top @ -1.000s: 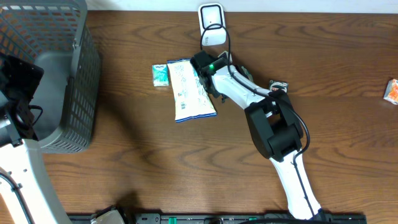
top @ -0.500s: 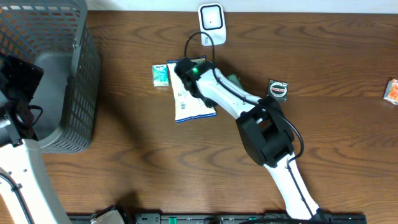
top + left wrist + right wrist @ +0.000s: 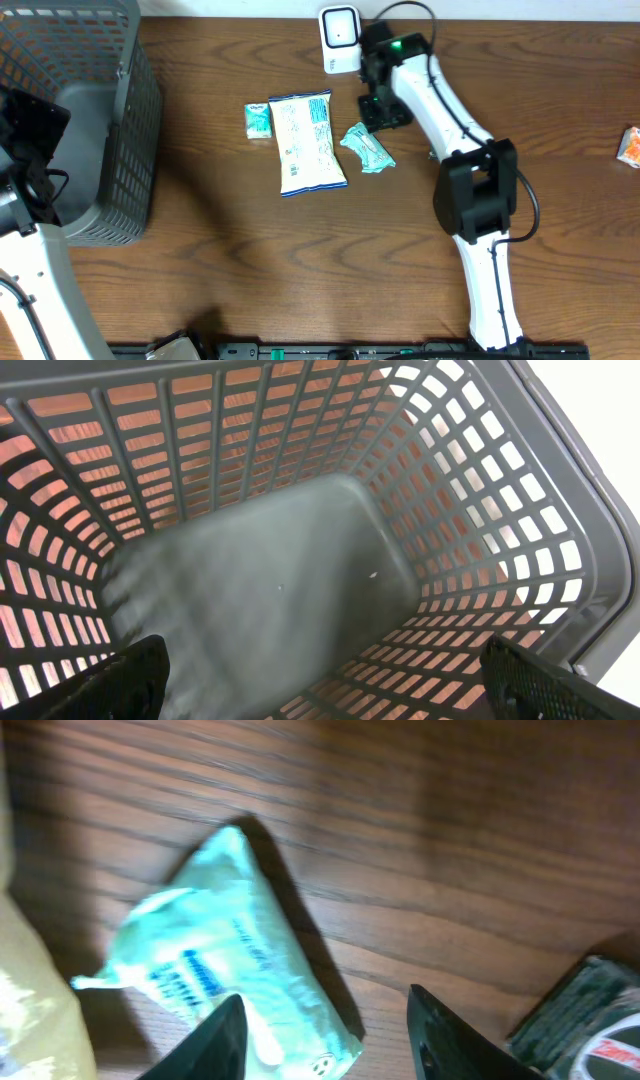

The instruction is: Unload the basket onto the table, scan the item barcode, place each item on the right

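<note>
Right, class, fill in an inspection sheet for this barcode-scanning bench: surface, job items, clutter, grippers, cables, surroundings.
Surface: wooden table, no spills seen.
Job's things: white scanner at the far edge; white snack bag lying flat, small pack to its left in the overhead view, teal packet to its right.
Clutter: orange packet at the table's right edge.
Grippers: left gripper open, over the grey basket; right gripper open, above the teal packet, not gripping it.
Cables: black cable loops beside the right arm's elbow.
Surroundings: nothing seen.
</note>
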